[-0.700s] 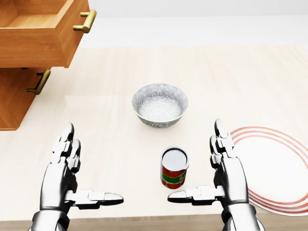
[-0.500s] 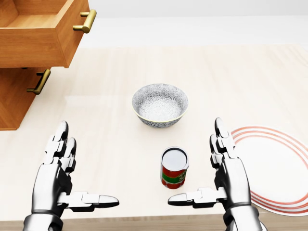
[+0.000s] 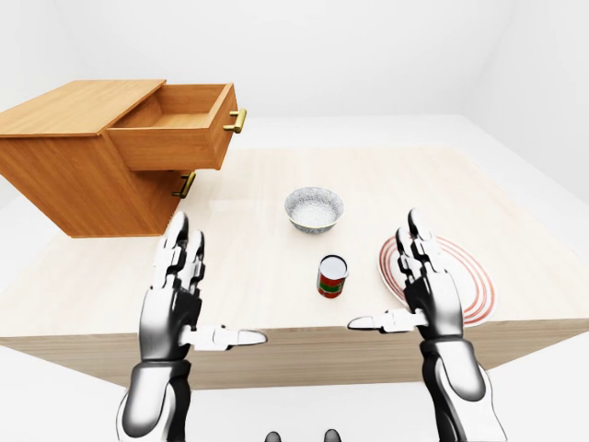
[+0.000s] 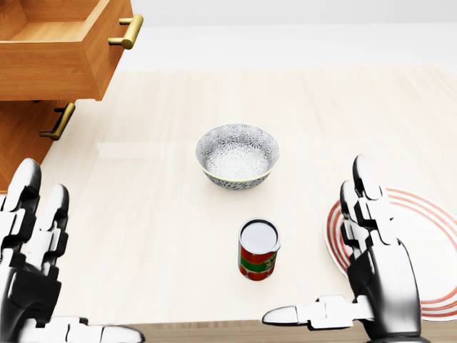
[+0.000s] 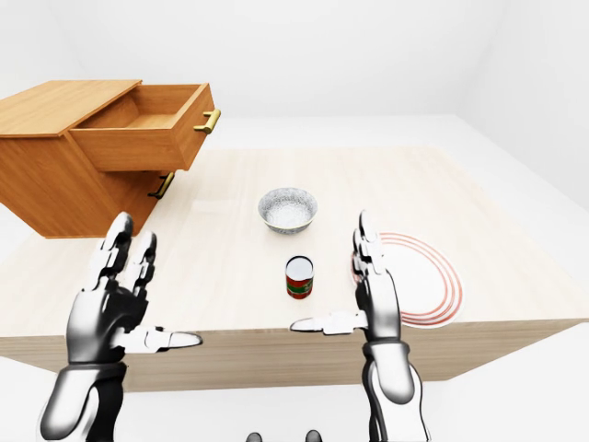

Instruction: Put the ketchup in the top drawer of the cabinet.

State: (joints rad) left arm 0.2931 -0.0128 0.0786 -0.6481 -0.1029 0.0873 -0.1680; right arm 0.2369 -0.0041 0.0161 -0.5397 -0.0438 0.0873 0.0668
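Your left hand (image 3: pixel 173 293) is hovering over the near-left part of the table (image 4: pixel 143 128) with its fingers spread upward and the thumb jutting sideways toward the middle, gripping nothing. Your right hand (image 4: pixel 375 275) is mirroring it at the bottom right of the head view, fingers splayed, thumb pointing left, partly covering the plate (image 4: pixel 421 243) with red rings.

The ketchup (image 4: pixel 258 249), a small red can with a pale lid, is standing upright on the table between your two hands, nearer the right one and apart from both. Just above it in the head view, the patterned bowl (image 4: pixel 237 156) is sitting on the table, clear of the can.

At the upper left, the cabinet (image 3: pixel 69 175) is resting on the table with its top drawer (image 3: pixel 175 124) pulled out and its wooden inside showing; the drawer seems to be holding nothing, though its near wall is hiding part of the floor. The brass handle (image 4: pixel 127 31) is sticking out toward the right, and a second handle (image 4: pixel 58 122) is showing on the drawer below.
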